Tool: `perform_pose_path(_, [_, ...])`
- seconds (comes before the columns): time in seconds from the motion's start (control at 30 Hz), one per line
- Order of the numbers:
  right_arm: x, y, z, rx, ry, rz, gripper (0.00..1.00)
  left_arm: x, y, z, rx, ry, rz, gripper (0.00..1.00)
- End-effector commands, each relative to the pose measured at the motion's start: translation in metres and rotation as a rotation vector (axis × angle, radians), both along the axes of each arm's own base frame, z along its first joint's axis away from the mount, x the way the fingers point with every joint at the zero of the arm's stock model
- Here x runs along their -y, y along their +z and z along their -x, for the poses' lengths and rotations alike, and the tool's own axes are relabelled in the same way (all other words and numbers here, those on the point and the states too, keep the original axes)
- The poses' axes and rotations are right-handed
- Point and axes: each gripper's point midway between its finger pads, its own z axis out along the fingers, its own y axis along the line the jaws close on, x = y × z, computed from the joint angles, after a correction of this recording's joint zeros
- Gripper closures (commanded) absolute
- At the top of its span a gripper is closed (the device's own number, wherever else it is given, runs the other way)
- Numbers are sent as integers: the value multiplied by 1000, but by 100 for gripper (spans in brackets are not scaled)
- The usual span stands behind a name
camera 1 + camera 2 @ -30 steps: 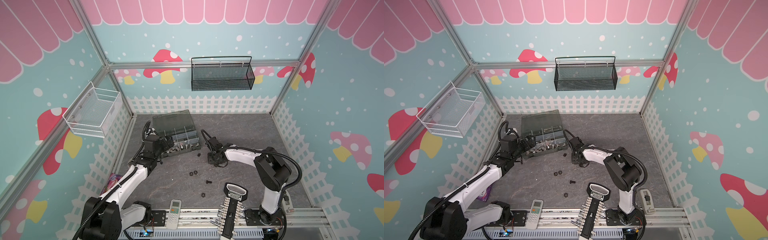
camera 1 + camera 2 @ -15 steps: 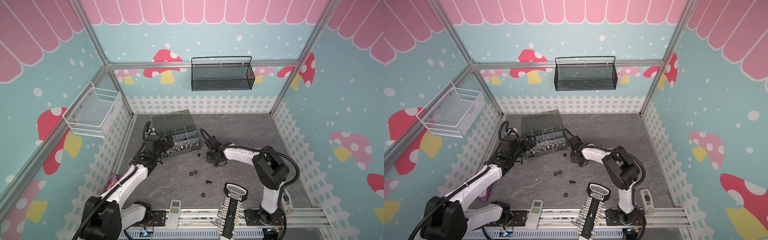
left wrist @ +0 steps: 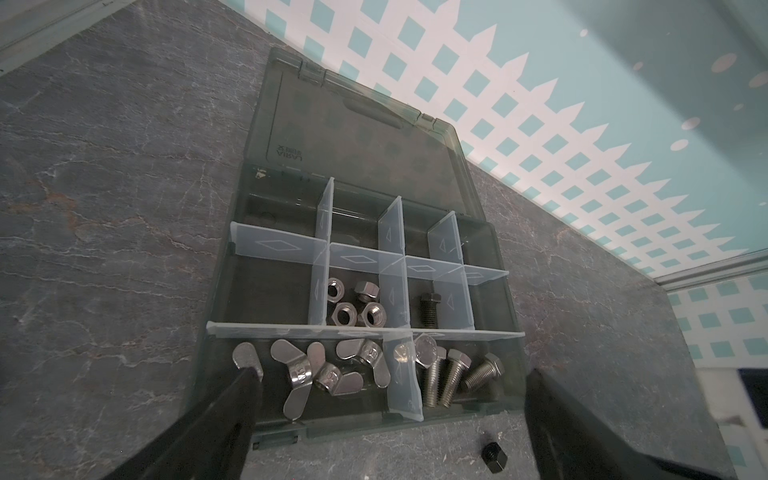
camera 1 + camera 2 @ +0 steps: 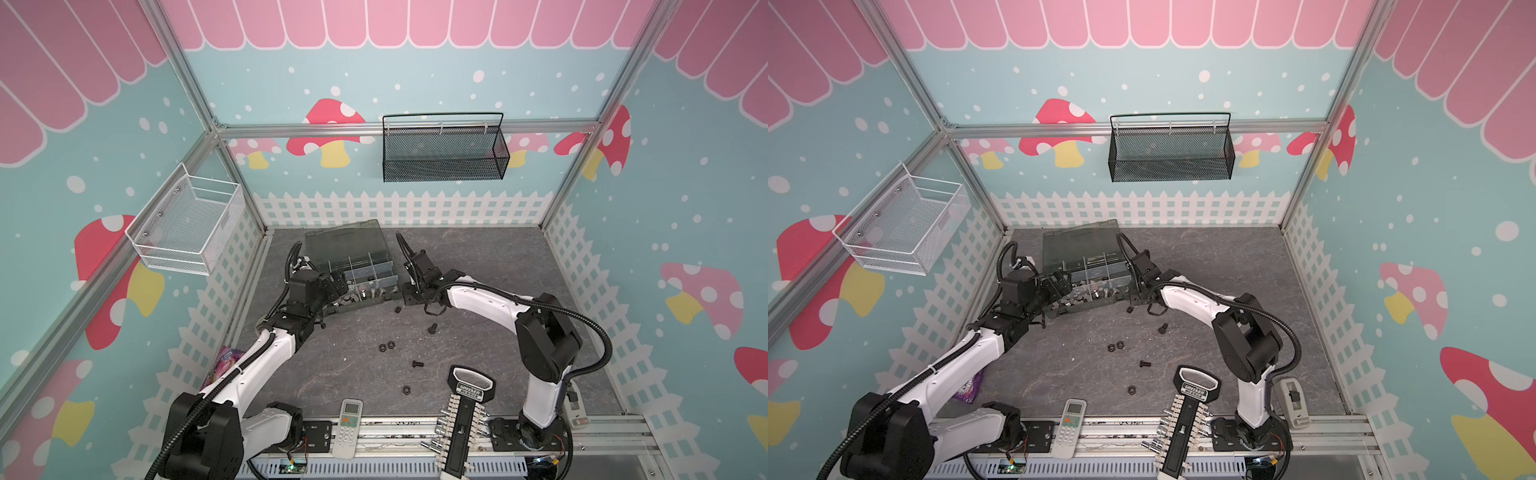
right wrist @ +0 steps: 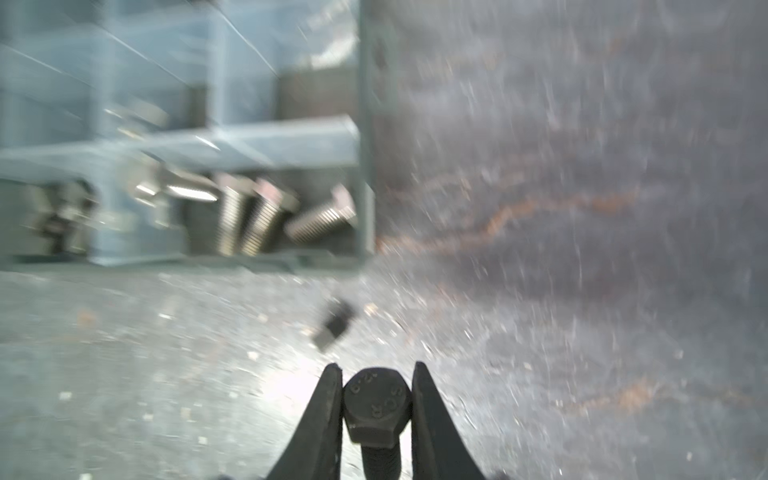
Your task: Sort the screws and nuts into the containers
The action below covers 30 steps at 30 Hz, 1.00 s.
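At the near edge of the worktop [image 4: 332, 374] lie a white remote control [image 4: 349, 422] and a black socket rack [image 4: 465, 424]. A little farther, loose parts are spread on the grey surface: a single black nut [image 4: 406, 390], a loose black screw [image 4: 417, 364], a pair of black nuts [image 4: 386, 345] side by side, and to the right another loose screw [image 4: 432, 328].

Farther again, the right tool [image 5: 376, 374] is closed on a black screw [image 5: 376, 401]. Its two fingers press the hex head from both sides. This tool is low over the worktop, just beside the near right corner of the organizer box [image 3: 507, 316]. A small black nut [image 5: 334, 322] lies between them. The right wrist view is blurred.

The left tool [image 3: 390, 399] stands wide open and holds nothing, above the near left part of the box.

In the near row of compartments [image 3: 399, 270], wing nuts [image 3: 328, 370] are on the left and silver screws [image 3: 446, 374] on the right. In the middle row there are silver hex nuts [image 3: 353, 303], and the next compartment to the right holds one stored black screw [image 3: 430, 309]. The smoky lid [image 4: 345, 243] is open on the far side.
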Motion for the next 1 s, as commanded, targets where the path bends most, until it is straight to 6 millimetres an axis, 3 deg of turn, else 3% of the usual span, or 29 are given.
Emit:
perform_pose_path(0.0, [-31, 21, -21, 90, 88, -34, 100, -3, -1, 1, -4, 16, 7, 0])
perform_pose_path(0.13, [-61, 36, -41, 154, 155, -61, 100, -4, -4, 2, -9, 21, 9, 0])
perform_pose_path(0.4, [-111, 33, -71, 210, 267, -88, 100, -6, -2, 3, -9, 26, -3, 0])
perform_pose_path(0.67, [-131, 10, -88, 222, 300, -69, 100, -7, -1, 5, -7, 28, -4, 0])
perform_pose_path(0.97, [-146, -2, -103, 251, 331, -60, 97, -6, -3, 4, -9, 28, -2, 0])
